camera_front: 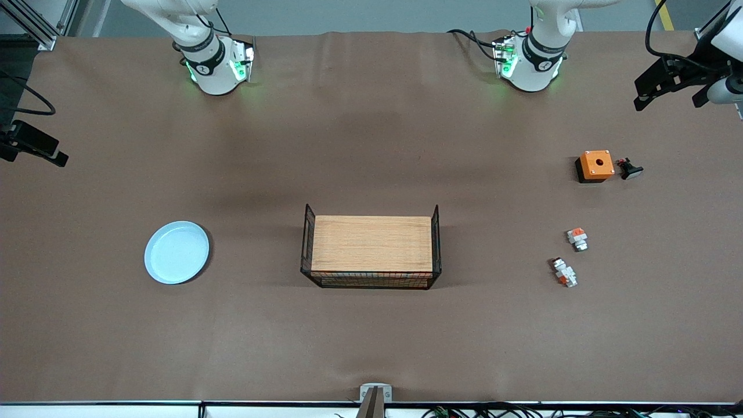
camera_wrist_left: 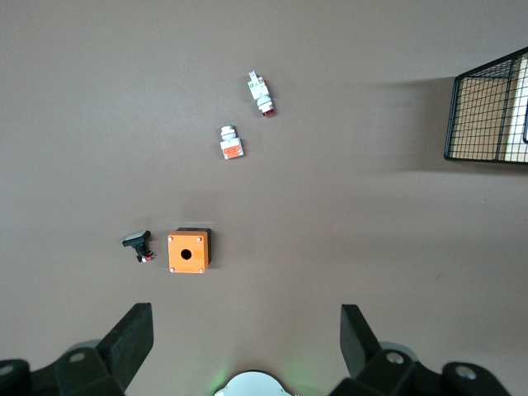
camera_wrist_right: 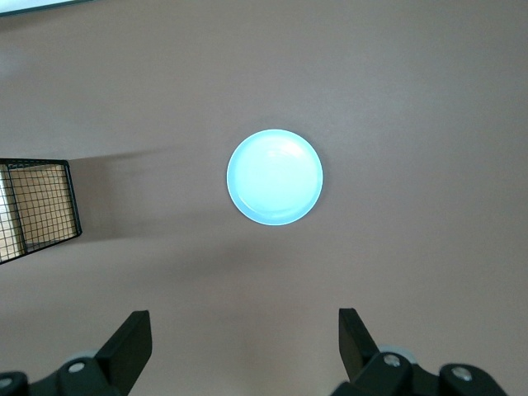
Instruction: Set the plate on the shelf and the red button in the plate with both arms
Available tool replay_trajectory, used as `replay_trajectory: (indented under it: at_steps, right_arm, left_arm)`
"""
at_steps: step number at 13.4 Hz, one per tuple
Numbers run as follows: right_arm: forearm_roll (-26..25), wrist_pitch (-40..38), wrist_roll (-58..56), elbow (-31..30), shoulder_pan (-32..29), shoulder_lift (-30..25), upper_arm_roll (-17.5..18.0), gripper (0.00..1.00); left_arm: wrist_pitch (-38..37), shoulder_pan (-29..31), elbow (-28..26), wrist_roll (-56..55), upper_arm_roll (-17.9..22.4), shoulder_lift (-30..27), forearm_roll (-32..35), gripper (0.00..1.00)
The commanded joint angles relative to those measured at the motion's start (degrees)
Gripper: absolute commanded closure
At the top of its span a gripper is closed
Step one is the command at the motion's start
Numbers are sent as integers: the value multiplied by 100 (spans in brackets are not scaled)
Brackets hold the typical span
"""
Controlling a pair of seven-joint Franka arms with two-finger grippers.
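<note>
plate [camera_front: 176,252] and red button [camera_front: 564,272] flank the tray [camera_front: 371,244], well apart.

A wide table [camera_front: 371,145] covered in a matte brown sheet fills nearly the whole front view, its surface lightly creased near the edge farthest from the front camera. Soft shadows fall across the cover near the middle. Along the top of that view a strip of grey floor [camera_front: 360,14] shows, with a yellow line [camera_front: 667,14] crossing it at 1 corner. An aluminium frame post [camera_front: 35,23] stands at the right arm's end. Dark cables [camera_front: 522,411] lie along the white rail at the nearest edge.
</note>
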Motion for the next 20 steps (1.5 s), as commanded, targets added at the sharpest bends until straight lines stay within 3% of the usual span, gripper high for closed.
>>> replay_trajectory:
  at_steps: [1,5,11,13,20]
  right_arm:
    - [-84,-37,49,175,-39,102,72,0]
    - [-93,-37,49,175,-39,102,72,0]
    - [-93,-37,49,175,-31,111,72,0]
    - [-346,-37,49,149,92,225,72,0]
    - [-427,-126,49,-97,14,909,28,0]
  left_arm:
    - [-14,20,65,91,-16,-41,91,0]
    - [-5,46,65,117,28,-15,108,0]
    - [196,161,4,21,46,573,117,0]
    - [433,213,-119,-14,55,767,117,0]
    - [2654,416,-1383,-725,46,1241,117,0]
